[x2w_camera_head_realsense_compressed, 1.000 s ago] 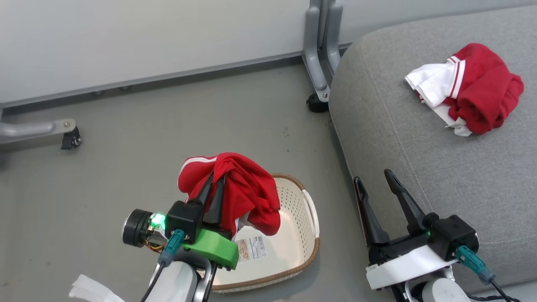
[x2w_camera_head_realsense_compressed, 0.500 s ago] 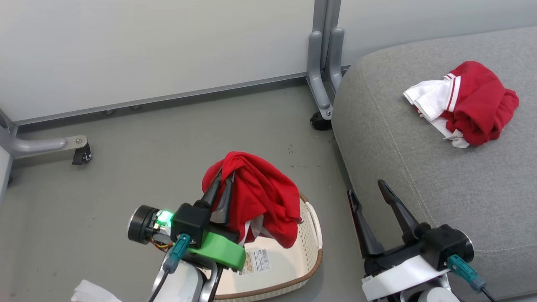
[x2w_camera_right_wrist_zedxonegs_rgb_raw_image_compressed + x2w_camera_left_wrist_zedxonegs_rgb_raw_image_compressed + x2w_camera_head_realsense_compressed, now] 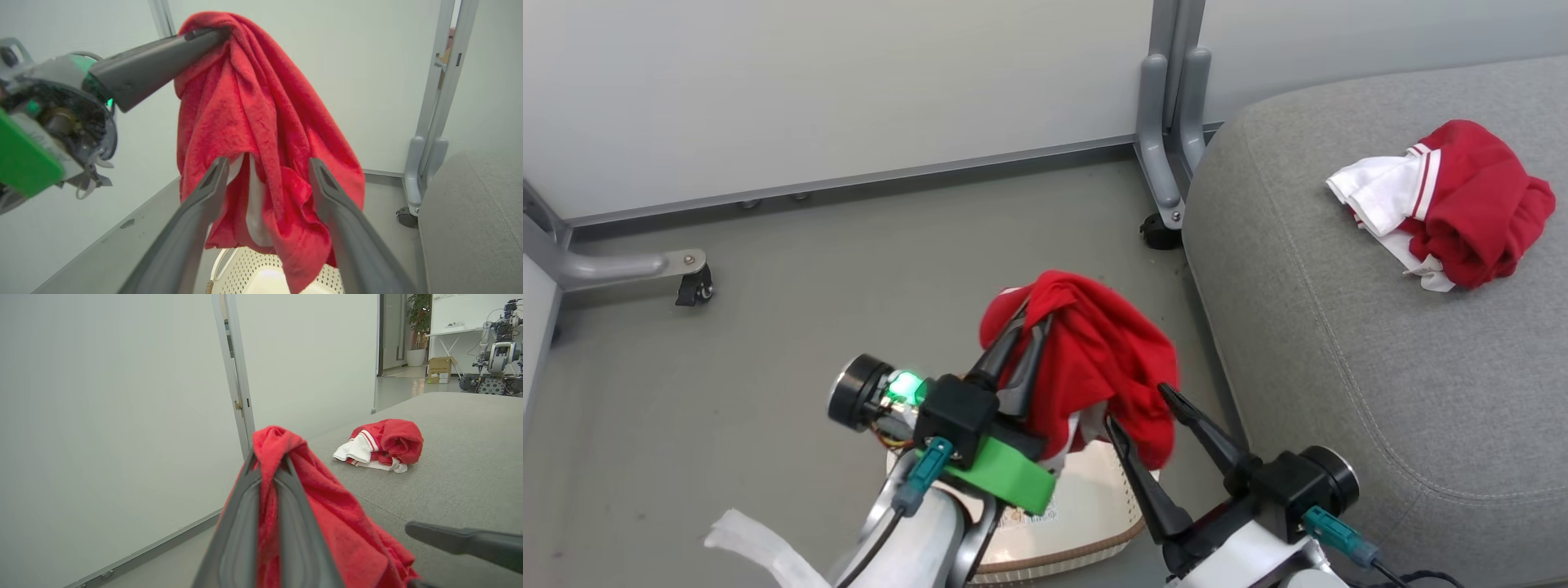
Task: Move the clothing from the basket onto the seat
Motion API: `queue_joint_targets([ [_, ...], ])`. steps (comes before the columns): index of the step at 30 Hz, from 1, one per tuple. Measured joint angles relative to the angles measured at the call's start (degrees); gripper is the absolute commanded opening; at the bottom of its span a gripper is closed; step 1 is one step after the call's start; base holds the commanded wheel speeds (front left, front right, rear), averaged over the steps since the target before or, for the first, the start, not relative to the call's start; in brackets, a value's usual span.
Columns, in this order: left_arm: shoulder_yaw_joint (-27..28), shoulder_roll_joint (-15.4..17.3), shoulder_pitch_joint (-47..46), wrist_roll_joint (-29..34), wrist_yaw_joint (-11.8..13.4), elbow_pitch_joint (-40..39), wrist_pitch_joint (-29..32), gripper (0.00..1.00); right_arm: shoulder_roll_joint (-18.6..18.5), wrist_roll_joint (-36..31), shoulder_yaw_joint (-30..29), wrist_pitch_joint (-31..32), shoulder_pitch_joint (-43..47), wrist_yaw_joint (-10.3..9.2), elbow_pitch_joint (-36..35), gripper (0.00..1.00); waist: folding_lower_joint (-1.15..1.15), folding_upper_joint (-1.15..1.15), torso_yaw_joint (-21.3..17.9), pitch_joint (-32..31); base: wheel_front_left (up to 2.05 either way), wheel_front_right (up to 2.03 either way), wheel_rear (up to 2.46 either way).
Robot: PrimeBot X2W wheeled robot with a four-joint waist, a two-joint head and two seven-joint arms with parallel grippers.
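Observation:
My left gripper (image 3: 1033,314) is shut on one red piece of clothing (image 3: 1103,359), which hangs bunched from its fingertips above the cream basket (image 3: 1086,498). In the left wrist view the fabric (image 3: 327,506) is pinched between the two fingers (image 3: 241,522). My right gripper (image 3: 1135,406) is open, its fingertips at the garment's lower hem; in the right wrist view the cloth (image 3: 253,102) hangs just beyond and between its fingers (image 3: 204,196). A second red and white garment (image 3: 1462,204) lies crumpled on the grey seat (image 3: 1339,343).
A grey metal post with a caster (image 3: 1168,163) stands at the seat's far left corner. Another caster leg (image 3: 678,278) is at the left by the pale wall. Grey floor surrounds the basket. A white strip (image 3: 760,547) hangs near my left forearm.
The head camera has shifted. My left gripper has carried the garment up and to the right, toward the seat. My open right gripper has swung left, up to the hanging cloth.

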Motion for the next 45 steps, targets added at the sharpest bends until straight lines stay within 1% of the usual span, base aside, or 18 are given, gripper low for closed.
queue_joint_targets([
  [4, -2.9, -0.08, -0.71, -1.16, -0.3, -3.32, 1.4, 0.0, 0.03, 0.98, 0.12, 0.0, -1.2, 0.0, 1.02, 1.0, 0.0, 0.0, 0.3, 0.54, 0.0, 0.0, 0.0],
  [11, -6.69, -0.13, -1.32, -1.36, 0.13, -8.72, 4.39, 0.0, 0.38, 1.21, -0.87, 0.0, -1.92, 0.0, 1.58, 1.0, 0.0, 0.0, 0.6, 1.58, 0.0, 0.0, 0.0],
  [12, -6.88, -0.12, -1.33, -1.36, 0.27, -9.37, 4.7, 0.0, 0.41, 1.15, -0.91, 0.0, -1.93, 0.0, 1.57, 0.67, 0.0, 0.0, 0.62, 1.72, 0.0, 0.0, 0.0],
  [13, -7.03, -0.13, -1.42, -1.36, 0.3, -9.78, 5.05, 0.0, 0.41, 0.98, -0.86, 0.0, -1.96, 0.0, 1.53, 0.04, 0.0, 0.0, 0.62, 1.85, 0.0, 0.0, 0.0],
  [14, -7.13, -0.13, -1.51, -1.36, 0.31, -10.04, 5.25, 0.0, 0.37, 0.73, -0.74, 0.0, -1.96, 0.0, 1.45, 0.0, 0.0, 0.0, 0.61, 1.97, 0.0, 0.0, 0.0],
  [26, -6.48, 0.48, -1.52, -1.92, 1.31, -8.95, 5.23, 0.0, -0.03, 0.73, 0.02, 0.0, -2.16, 0.0, 1.05, 0.0, 0.0, 0.0, 0.33, 2.68, 0.0, 0.0, 0.0],
  [29, -6.45, 1.02, -1.58, -1.54, 1.89, -8.32, 5.0, 0.0, -0.04, 0.81, -0.1, 0.0, -2.22, 0.0, 1.04, 0.0, 0.0, 0.0, 0.38, 2.65, 0.0, 0.0, 0.0],
  [30, -6.43, 1.13, -1.59, -1.52, 2.03, -8.15, 4.94, 0.13, -0.04, 0.89, -0.18, 0.0, -2.22, 0.0, 1.04, 0.0, 0.0, 0.0, 0.41, 2.64, 0.0, 0.0, 0.0],
  [31, -6.41, 1.14, -1.6, -1.49, 2.34, -8.03, 4.94, 0.67, -0.04, 0.98, -0.24, 0.0, -2.22, 0.0, 1.08, 0.0, 0.0, 0.0, 0.45, 2.64, 0.0, 0.0, 0.0],
  [32, -6.39, 1.19, -1.61, -1.27, 2.59, -7.99, 4.89, 1.0, -0.04, 0.99, -0.29, 0.0, -2.22, 0.0, 1.09, 0.0, 0.0, 0.0, 0.49, 2.63, 0.0, 0.0, 0.0],
  [45, -6.41, 1.54, -1.88, -1.11, 3.63, -7.2, 5.25, 1.0, -0.08, 1.2, -0.23, 0.0, -2.22, 0.0, 1.33, 0.0, 0.0, 0.0, 0.54, 2.87, 0.0, 0.0, 0.0],
])
